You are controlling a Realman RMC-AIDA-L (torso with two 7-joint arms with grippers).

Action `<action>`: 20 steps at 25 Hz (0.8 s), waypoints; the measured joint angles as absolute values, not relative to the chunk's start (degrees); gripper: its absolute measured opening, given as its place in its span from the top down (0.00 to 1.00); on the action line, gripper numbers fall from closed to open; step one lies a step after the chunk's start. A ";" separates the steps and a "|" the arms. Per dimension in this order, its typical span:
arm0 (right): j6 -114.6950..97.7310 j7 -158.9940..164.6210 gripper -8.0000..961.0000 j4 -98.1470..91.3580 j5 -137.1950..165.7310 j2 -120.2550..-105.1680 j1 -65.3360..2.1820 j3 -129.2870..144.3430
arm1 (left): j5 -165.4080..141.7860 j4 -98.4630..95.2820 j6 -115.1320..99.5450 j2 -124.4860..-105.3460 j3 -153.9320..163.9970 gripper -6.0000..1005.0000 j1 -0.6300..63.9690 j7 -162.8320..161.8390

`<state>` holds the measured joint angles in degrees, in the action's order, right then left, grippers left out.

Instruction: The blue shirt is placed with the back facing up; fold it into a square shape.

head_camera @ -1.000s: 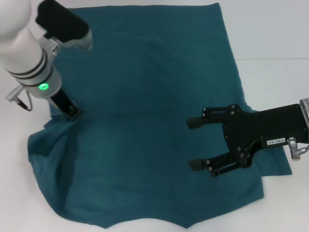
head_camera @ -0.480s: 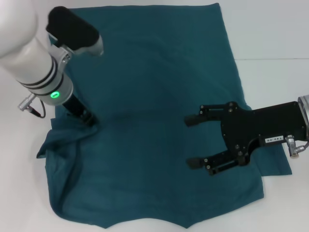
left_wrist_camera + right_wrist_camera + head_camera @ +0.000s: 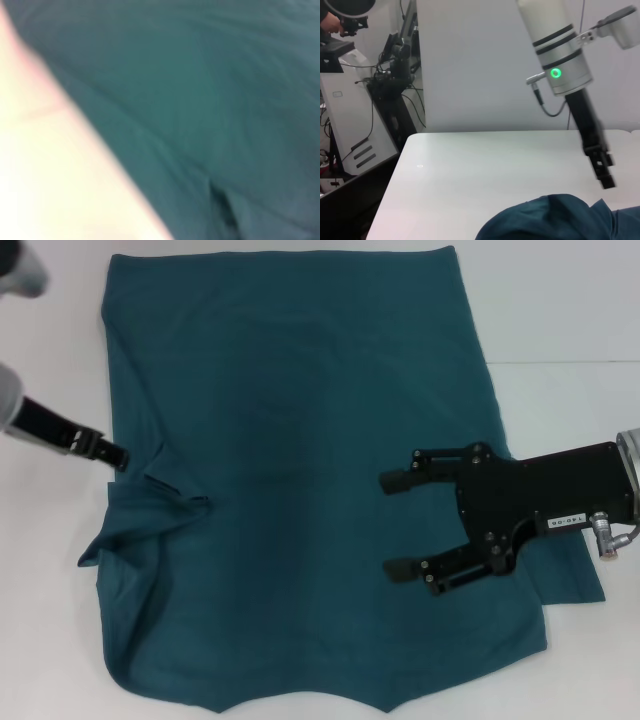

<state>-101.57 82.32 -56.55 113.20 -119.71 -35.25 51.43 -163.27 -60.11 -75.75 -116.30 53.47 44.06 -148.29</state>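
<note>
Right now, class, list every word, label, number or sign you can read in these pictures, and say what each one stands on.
White label on the black body of the right gripper: some characters, too small to read for certain.
Green glowing ring on the left arm's wrist: a light, no text.
The blue shirt: plain, no print or tag showing.
Equipment beside the table in the right wrist view: no readable text.

The blue shirt (image 3: 300, 490) covers most of the white table (image 3: 560, 310), leaving bare strips at upper right and far left. The right gripper (image 3: 400, 523) hangs spread over its right-centre; the left gripper (image 3: 112, 455) blocks its left edge.
</note>
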 joint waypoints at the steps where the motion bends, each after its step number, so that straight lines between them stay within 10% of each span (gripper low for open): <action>1: -101.50 82.32 0.02 -56.55 113.20 -119.70 -35.30 51.45 | -163.15 -58.52 -76.23 -115.85 50.93 0.27 44.32 -147.71; 20: -101.31 83.03 0.02 -56.37 113.16 -119.76 -35.94 51.58 | -161.66 -47.50 -68.62 -115.67 47.34 0.19 44.93 -133.09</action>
